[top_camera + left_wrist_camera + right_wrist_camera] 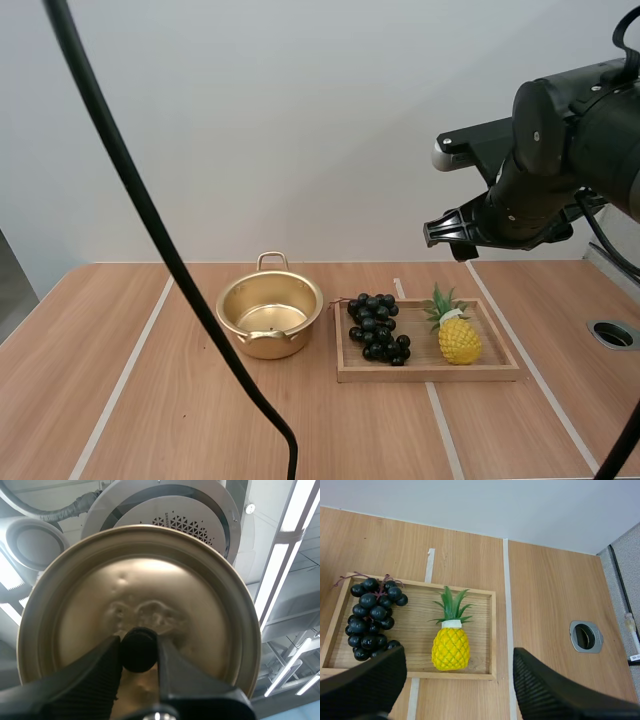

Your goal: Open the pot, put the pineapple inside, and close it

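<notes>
A golden pot [269, 315] stands open on the table, left of a wooden tray [428, 373]. On the tray lie a yellow pineapple [457, 335] [451, 645] with green leaves and a bunch of dark grapes [377, 327] [372, 615]. My left gripper [139, 652] is shut on the black knob [138, 649] of the golden lid [140, 607], held up with its top side toward the camera. My right gripper [457, 677] hangs open high above the tray, roughly over the pineapple; its arm [545, 170] is at the upper right.
A round metal grommet hole [612, 334] [586, 636] sits in the table right of the tray. Pale seams run across the wooden tabletop [150, 400]. Bare wood lies in front of the pot and the tray.
</notes>
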You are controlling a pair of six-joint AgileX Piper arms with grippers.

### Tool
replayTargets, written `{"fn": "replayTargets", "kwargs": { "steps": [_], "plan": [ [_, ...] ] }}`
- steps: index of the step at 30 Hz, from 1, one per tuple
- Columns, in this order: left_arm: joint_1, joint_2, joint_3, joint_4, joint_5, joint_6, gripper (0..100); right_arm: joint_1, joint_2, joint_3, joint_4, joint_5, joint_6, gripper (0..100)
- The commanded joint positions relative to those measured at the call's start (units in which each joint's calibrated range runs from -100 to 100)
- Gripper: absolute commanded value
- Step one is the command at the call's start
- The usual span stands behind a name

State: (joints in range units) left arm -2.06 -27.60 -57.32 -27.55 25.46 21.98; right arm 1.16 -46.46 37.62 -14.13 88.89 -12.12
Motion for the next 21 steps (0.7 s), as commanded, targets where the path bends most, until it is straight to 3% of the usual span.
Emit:
{"fn": "replayTargets", "kwargs": {
  "steps": [1, 3, 6, 10, 21],
  "plan": [
    [-0.15, -1.07, -0.33, -1.12, -2.15, -0.48, 0, -0.14, -0.39, -0.58, -1.29, -1.58, 0.18, 100],
    [-0.15, -1.07, -0.33, -1.12, -2.15, -0.48, 0, -0.14, -0.39, -0.58, -3.81, -3.82, 1.57, 100],
    [-0.15, -1.07, -0.33, -1.12, -1.39, -0.48, 0, -0.14, 0.97, -0.58, -15.33, -9.12, 11.82, 100],
    [-0.15, -1.07, -0.33, -1.01, -0.09, -0.48, 0, -0.14, 3.2, -0.58, -23.0, -10.12, 17.75, 100],
    [-0.15, -1.07, -0.33, -0.91, 2.59, -0.29, 0, -0.14, 8.62, -0.29, -24.39, -11.96, 22.95, 100]
  ]
}}
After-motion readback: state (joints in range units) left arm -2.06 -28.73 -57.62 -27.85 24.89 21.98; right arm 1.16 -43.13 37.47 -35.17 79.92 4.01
